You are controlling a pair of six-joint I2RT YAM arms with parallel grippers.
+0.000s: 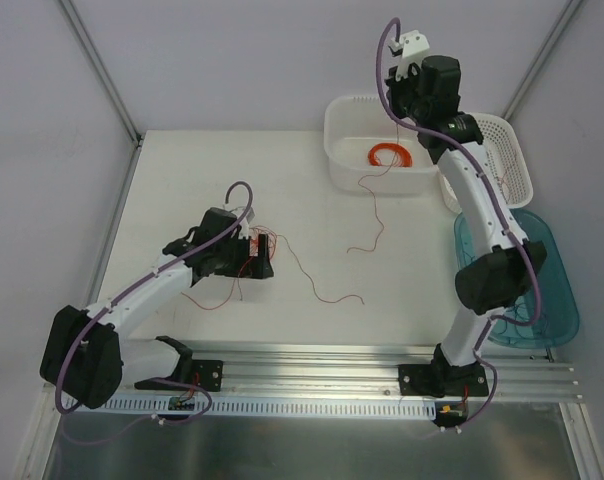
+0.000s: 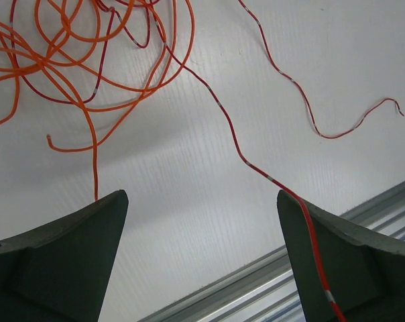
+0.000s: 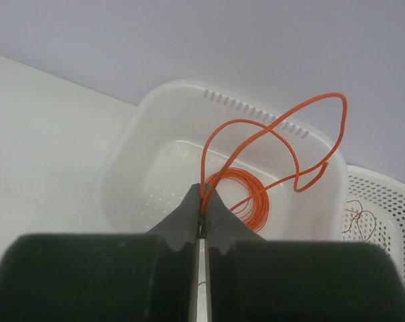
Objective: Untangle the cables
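The cables (image 1: 259,250) lie as a scribbly knot of orange and red wire on the white counter (image 1: 202,180), at about 9 o'clock from its middle, under the tip of the left arm (image 1: 197,255). The left jaws stand wide apart with nothing between them. In the left wrist view the knot (image 2: 88,60) fills the 11 o'clock corner. One red strand (image 2: 219,111) runs out of it towards 5 o'clock and lies draped over the jaw on that side, while an orange end reaches down to the tip of the other jaw. A second loose red strand (image 2: 303,100) curls across the counter at 2 o'clock, running out of the knot.

The right arm (image 1: 477,205) reaches to 1 o'clock, above a white tub (image 1: 347,125). The right jaws are pressed tight on an orange strand (image 3: 276,121), which arcs up and back down towards a neat orange ring coil (image 3: 253,194) lying in the tub. A thin red wire (image 1: 374,215) trails from the tub's near wall onto the counter towards 6 o'clock. Just beside the tub at 3 o'clock stands a white basket (image 1: 512,160) with a few thin dark red wires (image 3: 360,218) inside, and a teal tray (image 1: 557,290) lies near it at 5 o'clock
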